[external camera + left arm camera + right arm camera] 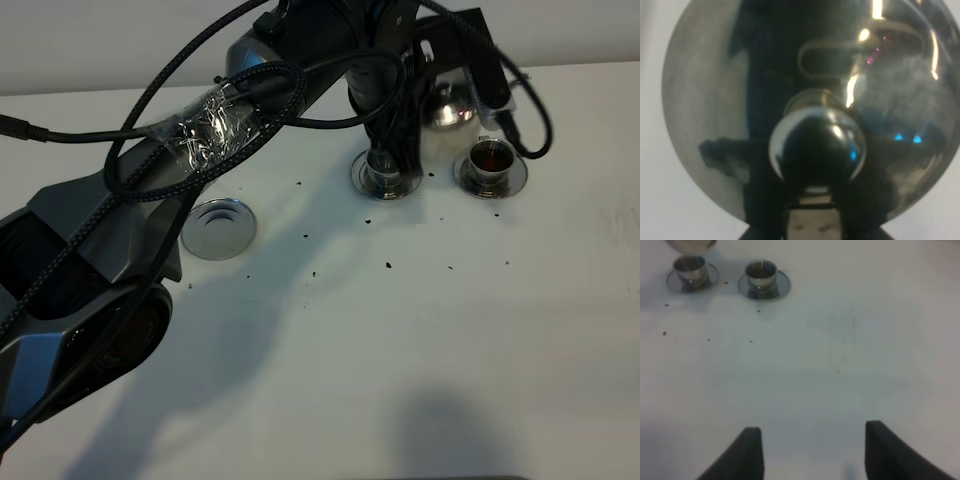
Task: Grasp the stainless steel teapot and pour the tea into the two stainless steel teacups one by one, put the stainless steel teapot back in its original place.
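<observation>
The right gripper (810,452) hangs high over the white table (400,350), its 2 dark fingers spread apart. Farther back, left of centre in the high view, the round steel coaster (218,228) lies well apart from the pot. In the upper right stand the 2 teacups on saucers (515,178): the left cup (385,170) sits partly behind cables (392,125), and the right cup (492,160) holds dark red tea (492,156). Between and behind them is the teapot (450,108), with the left gripper (815,227) pinched tight on it.
</observation>
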You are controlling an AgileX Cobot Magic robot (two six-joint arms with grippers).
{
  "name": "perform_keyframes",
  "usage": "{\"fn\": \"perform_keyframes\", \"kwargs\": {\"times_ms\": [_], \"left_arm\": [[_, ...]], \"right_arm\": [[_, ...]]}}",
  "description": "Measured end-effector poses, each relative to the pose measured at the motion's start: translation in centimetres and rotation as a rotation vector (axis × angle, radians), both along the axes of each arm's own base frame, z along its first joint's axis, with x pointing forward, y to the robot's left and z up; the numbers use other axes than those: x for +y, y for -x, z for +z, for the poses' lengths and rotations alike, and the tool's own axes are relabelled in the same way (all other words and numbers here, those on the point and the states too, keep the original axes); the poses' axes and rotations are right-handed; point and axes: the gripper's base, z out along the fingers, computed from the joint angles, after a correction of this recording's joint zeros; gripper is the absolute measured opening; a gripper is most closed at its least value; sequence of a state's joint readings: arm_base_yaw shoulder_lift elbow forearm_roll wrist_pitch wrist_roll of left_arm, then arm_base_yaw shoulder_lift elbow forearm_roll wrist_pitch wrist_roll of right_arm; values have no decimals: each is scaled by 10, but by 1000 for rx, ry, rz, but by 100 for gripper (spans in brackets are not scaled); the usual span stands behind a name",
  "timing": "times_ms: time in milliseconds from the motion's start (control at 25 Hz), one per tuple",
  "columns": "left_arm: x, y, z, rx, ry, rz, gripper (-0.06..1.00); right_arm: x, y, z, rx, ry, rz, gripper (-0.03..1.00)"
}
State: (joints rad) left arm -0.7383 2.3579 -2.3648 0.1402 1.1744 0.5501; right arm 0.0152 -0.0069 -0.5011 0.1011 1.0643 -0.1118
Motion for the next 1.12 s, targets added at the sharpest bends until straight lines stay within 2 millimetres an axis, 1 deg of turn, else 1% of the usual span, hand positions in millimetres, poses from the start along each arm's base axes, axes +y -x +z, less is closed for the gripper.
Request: {"fn": "perform_keyframes", "kwargs": {"times_ms": [200,280,360,520,600,680,840,920,1000,1120], "left_arm": [[-5,6,-1,104,114,141,23],[-7,6,-8,128,129,196,23],[-9,4,-19,149,125,232,23],[-13,-1,-50,196,90,267,23],[-14,-2,-61,212,76,275,23],[-15,-2,-67,220,67,276,23],[-15,-2,-69,226,67,270,23],[-15,-2,-67,214,58,250,23],[-12,-3,-59,180,44,223,23],[-5,-4,-36,123,45,193,23]], "right_arm": [[0,0,0,0,0,0,44],[0,0,0,0,0,0,44],[0,0,0,-1,0,0,44],[0,0,0,-1,0,0,44],[0,0,0,-1,0,0,44],[0,0,0,-1,0,0,44],[0,0,0,-1,0,0,44],[0,0,0,-1,0,0,44],[0,0,0,-1,0,0,44],[0,0,0,-1,0,0,44]]}}
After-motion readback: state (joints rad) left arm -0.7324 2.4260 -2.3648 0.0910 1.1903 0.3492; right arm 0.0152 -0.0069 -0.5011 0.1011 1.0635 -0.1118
